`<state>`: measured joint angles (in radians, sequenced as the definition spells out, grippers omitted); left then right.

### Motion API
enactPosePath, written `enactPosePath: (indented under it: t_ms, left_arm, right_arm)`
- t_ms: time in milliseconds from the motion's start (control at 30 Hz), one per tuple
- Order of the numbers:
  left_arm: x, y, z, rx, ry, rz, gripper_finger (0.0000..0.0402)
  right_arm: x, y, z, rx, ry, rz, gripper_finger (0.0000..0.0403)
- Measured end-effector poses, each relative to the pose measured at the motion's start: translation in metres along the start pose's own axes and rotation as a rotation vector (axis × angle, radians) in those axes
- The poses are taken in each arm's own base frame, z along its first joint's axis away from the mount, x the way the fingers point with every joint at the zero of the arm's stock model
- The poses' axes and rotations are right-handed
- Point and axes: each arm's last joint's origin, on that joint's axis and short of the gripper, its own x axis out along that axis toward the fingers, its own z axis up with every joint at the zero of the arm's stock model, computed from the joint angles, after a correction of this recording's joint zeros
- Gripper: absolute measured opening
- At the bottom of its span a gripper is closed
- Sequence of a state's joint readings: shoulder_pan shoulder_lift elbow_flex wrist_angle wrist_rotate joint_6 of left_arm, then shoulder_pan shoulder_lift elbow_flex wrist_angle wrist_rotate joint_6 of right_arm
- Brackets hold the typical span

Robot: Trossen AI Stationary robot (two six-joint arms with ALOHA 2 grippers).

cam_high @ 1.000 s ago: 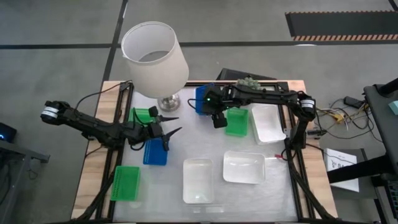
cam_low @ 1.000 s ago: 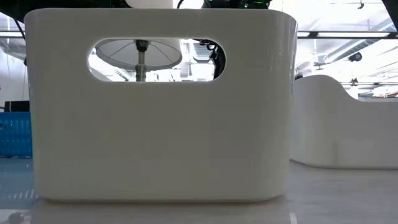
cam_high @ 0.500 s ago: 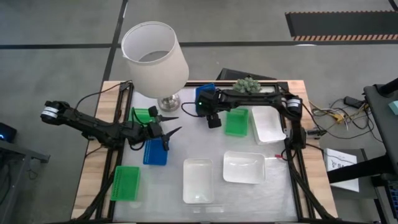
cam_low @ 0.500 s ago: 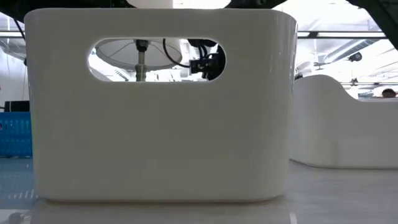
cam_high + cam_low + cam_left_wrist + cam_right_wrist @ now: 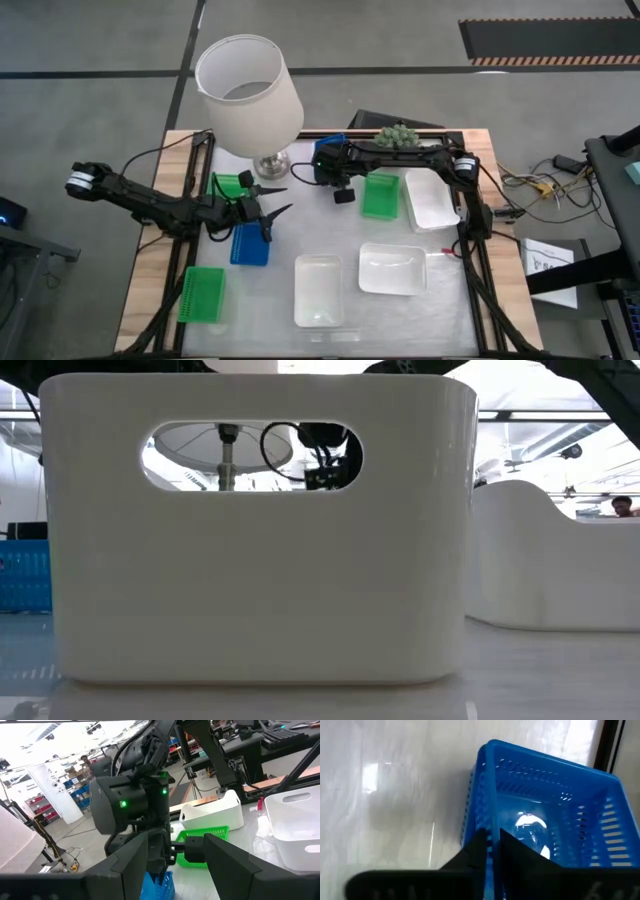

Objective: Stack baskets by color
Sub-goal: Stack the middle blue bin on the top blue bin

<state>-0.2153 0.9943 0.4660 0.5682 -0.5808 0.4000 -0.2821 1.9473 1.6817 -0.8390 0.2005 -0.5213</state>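
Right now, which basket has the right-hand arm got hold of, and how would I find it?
Start at the big white lampshade at the table's back. Just to its right, the right gripper is shut on the wall of a blue basket. Its neighbour there is green; the other blue basket lies nearer the front, by the left gripper.

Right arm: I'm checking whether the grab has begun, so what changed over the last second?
The right gripper came down to the blue basket at the back, and its fingers closed on that basket's wall. The left gripper stayed open above the other blue basket; no basket moved.
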Motion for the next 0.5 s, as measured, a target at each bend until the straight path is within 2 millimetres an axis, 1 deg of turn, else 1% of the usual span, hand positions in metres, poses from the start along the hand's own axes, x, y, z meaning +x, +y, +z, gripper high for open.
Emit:
enactPosePath:
  t_ms: [67, 233, 367, 433, 500]
  left_arm:
    - [0.000, 0.000, 0.000, 0.000, 0.000, 0.000, 0.0177]
    - [0.000, 0.000, 0.000, 0.000, 0.000, 0.000, 0.0177]
    - [0.000, 0.000, 0.000, 0.000, 0.000, 0.000, 0.0177]
    - [0.000, 0.000, 0.000, 0.000, 0.000, 0.000, 0.0177]
    - [0.000, 0.000, 0.000, 0.000, 0.000, 0.000, 0.0177]
  right_arm:
    - [-0.004, -0.002, -0.001, 0.003, -0.008, -0.005, 0.0013]
    - [-0.022, -0.004, -0.004, 0.021, -0.019, -0.014, 0.0009]
    - [-0.040, -0.007, -0.006, 0.102, -0.055, -0.014, 0.0009]
    - [-0.044, -0.008, -0.008, 0.142, -0.093, 0.035, 0.0009]
    - [-0.044, -0.008, -0.009, 0.174, -0.129, 0.063, 0.0009]
